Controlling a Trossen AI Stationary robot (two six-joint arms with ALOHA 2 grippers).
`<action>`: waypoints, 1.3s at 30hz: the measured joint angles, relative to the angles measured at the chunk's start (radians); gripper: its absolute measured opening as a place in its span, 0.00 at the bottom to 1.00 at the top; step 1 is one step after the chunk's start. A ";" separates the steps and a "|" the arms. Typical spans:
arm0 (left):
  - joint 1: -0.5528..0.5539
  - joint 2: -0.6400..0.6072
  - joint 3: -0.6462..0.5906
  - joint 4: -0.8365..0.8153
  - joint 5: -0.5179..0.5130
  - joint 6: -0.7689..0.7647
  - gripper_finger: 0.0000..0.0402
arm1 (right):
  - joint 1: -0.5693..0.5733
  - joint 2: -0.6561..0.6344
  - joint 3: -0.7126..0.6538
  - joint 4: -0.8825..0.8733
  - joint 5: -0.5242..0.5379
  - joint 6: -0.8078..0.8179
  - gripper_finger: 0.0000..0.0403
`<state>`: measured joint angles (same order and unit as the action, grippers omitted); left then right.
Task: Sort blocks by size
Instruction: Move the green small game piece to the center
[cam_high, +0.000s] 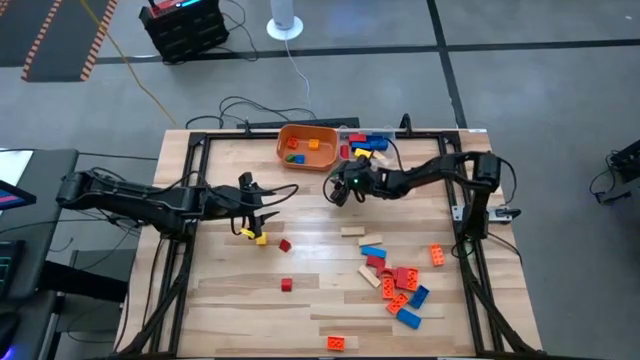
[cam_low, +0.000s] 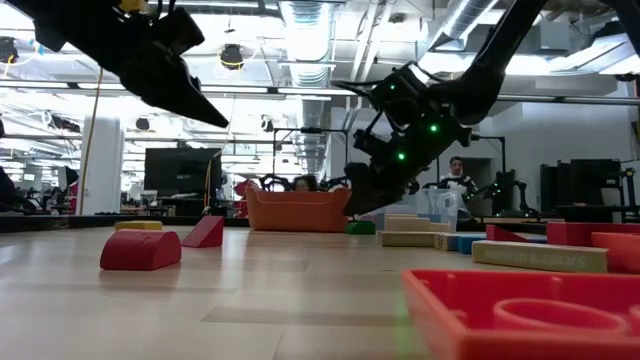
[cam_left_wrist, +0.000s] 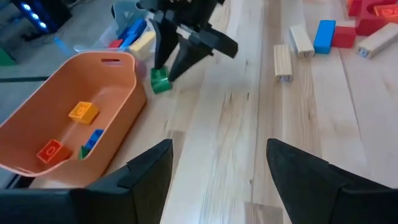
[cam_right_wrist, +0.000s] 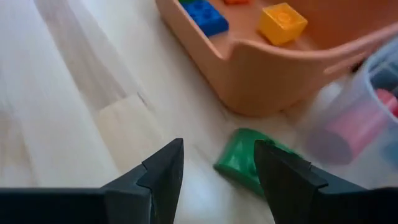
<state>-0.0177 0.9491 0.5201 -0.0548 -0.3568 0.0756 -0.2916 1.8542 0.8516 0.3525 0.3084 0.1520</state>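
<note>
A bowl (cam_high: 307, 146) sits at the table's (cam_high: 320, 310) far edge with a few small blocks (cam_high: 294, 158) in it, and a container (cam_high: 368, 143) of longer blocks stands just to its right. One small block (cam_right_wrist: 239, 160) lies on the table beside the bowl, below the right gripper (cam_high: 334, 190). A cluster of blocks (cam_high: 398, 285) spreads over the near right, and single blocks (cam_high: 284, 245) lie near the middle by the left gripper (cam_high: 262, 208).

A pale wooden table (cam_high: 310, 290) carries an orange bowl (cam_high: 306, 146) and a clear container (cam_high: 368, 146) side by side at its far edge — a green block (cam_left_wrist: 160, 81) just beside the bowl — with scattered blocks (cam_high: 398, 285) mostly toward the right
</note>
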 joint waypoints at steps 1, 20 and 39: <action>0.000 0.000 0.000 0.003 0.000 0.000 0.63 | -0.001 0.000 0.000 0.000 0.001 -0.001 0.56; 0.000 0.000 0.000 0.012 -0.020 0.009 0.63 | 0.028 -0.036 -0.001 -0.090 -0.415 -0.098 0.49; 0.000 0.001 0.000 0.022 -0.016 0.005 0.63 | 0.265 -0.049 0.164 -0.330 -0.339 -0.338 0.68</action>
<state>-0.0174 0.9501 0.5201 -0.0324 -0.3726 0.0810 -0.0267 1.8050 1.0156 0.0229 -0.0311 -0.1859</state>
